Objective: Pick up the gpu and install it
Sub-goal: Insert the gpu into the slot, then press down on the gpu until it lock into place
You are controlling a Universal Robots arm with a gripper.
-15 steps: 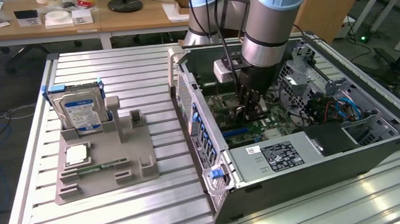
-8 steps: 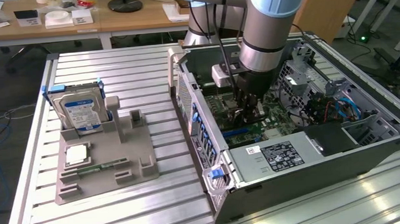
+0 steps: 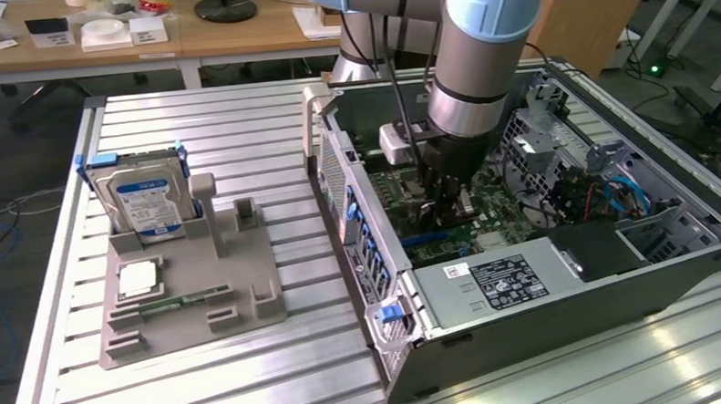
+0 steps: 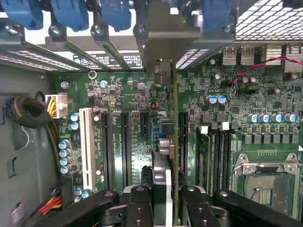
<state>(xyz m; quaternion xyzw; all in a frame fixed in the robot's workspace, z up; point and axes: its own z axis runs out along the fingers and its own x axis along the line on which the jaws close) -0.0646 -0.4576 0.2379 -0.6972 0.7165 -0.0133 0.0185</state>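
Observation:
My gripper (image 3: 443,198) is down inside the open computer case (image 3: 335,176), over the green motherboard (image 4: 128,94). In the wrist view its black fingers (image 4: 139,208) are shut on the gpu (image 4: 164,146). The card is seen edge-on, standing upright on the board between the black expansion slots (image 4: 125,146). Its grey metal end bracket (image 4: 163,38) lies against the case's rear slot openings, between the blue clips (image 4: 113,12). Whether the card's edge is pressed fully into a slot I cannot tell.
A white slot (image 4: 86,146), memory slots (image 4: 213,156) and the processor socket (image 4: 265,182) flank the card. Cables (image 4: 28,111) hang by the case wall. Outside the case, a hard drive (image 3: 141,198) stands in a grey fixture (image 3: 248,289) on the slatted table (image 3: 211,126).

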